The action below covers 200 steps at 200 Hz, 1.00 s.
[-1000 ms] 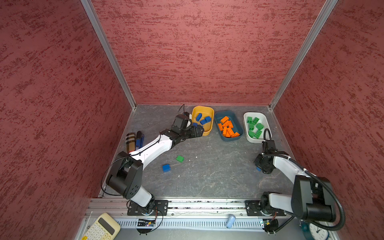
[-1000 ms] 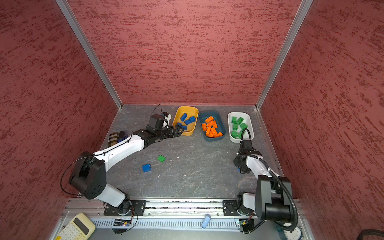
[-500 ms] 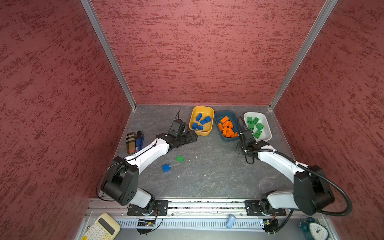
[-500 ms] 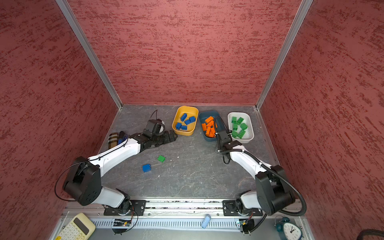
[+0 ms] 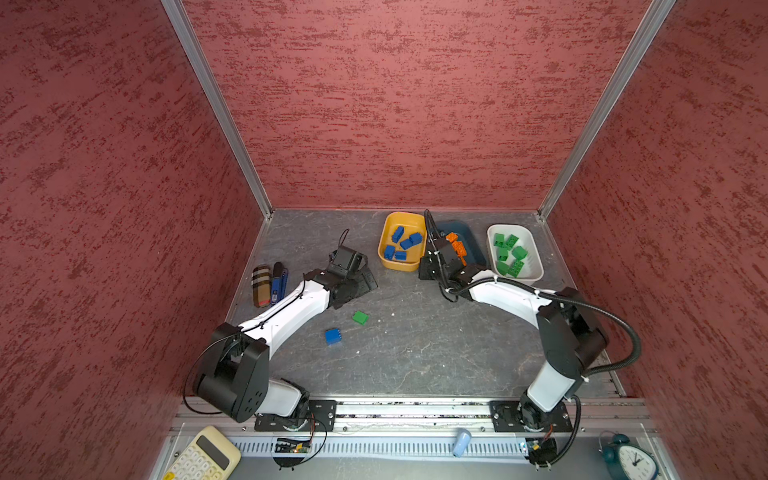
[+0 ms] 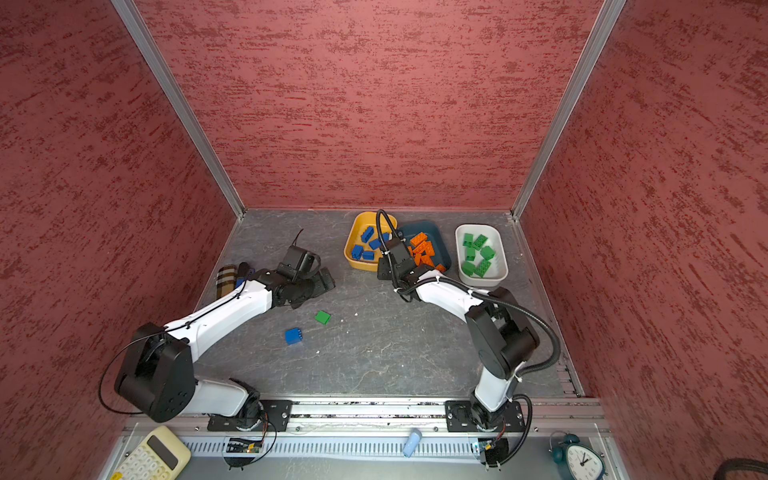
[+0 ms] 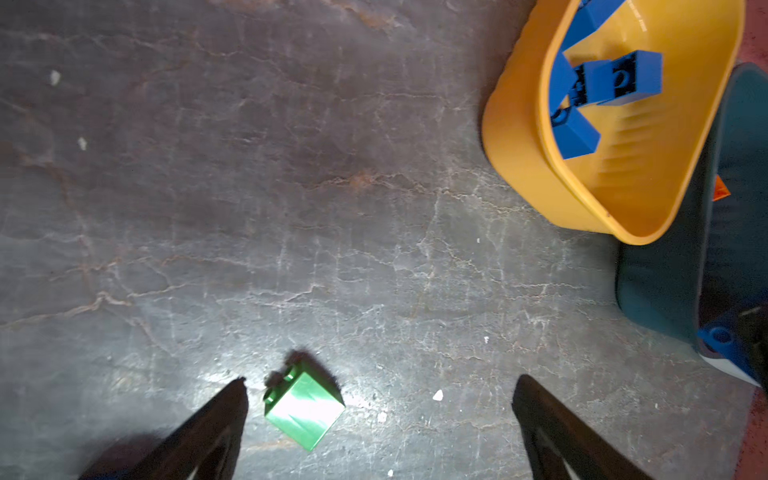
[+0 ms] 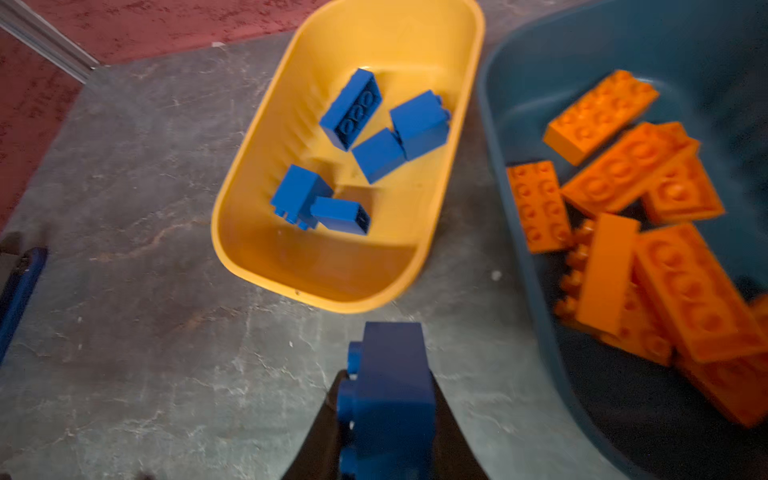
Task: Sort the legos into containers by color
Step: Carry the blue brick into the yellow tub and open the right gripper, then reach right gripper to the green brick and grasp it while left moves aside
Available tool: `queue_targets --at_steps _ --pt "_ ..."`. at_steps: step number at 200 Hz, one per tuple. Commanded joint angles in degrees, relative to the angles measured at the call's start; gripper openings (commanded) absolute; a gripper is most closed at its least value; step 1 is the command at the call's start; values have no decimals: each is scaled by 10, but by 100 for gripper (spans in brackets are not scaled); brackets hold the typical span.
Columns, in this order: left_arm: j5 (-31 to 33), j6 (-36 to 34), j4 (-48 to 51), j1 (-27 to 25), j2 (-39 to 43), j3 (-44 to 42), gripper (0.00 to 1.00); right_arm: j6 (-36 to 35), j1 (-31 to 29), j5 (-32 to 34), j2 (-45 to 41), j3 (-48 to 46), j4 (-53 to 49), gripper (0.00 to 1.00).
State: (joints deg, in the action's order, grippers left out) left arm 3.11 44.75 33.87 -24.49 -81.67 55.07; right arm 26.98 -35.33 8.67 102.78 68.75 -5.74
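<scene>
1. Right gripper: clenched on a small dark blue studded plastic brick. In the right wrist view the brick hangs over bare floor, just short of the near rim of the shallow yellow plastic tub.
2. Judgement: the step in hand is the drop. In a top view the tub lies at about 11 o'clock from the gripper. The brick should pass over the rim and above the five blue bricks already inside before the jaws part. A low release would limit bounce.
3. Risk: the dark teal-blue plastic tub, holding the orange bricks, sits just beside the yellow one at 3 o'clock. Any drift that way would put the brick in with the wrong colour.
4. Left gripper: spread wide and empty. A square green brick lies on the floor between its fingers, closer to one.
5. A loose blue cube brick sits at 8 o'clock from that green one, unsorted.
6. The white plastic tub, at 3 o'clock of the teal one, holds the green bricks.
7. The left arm is well apart from the drop path.
</scene>
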Motion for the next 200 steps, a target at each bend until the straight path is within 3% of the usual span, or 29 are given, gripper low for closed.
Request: queue_targets --at_steps 1,21,79,118,135,158,200 --pt "20 6 50 11 -20 20 99 -23 -4 -23 63 74 64 23" --pt "12 -5 64 17 -34 28 99 -37 -3 25 143 163 49 24" --pt "-5 -49 100 17 -83 64 99 -36 -4 76 295 367 27 29" --pt "-2 -57 108 4 -106 76 99 -37 -4 74 345 449 -18 47" --pt "-6 -67 107 -1 -111 79 99 -53 -4 48 329 441 -19 57" --pt "-3 -67 111 -9 -114 85 99 -74 -4 22 278 400 -16 62" --pt "26 -26 125 12 -78 62 99 -118 -5 -114 113 143 132 74"
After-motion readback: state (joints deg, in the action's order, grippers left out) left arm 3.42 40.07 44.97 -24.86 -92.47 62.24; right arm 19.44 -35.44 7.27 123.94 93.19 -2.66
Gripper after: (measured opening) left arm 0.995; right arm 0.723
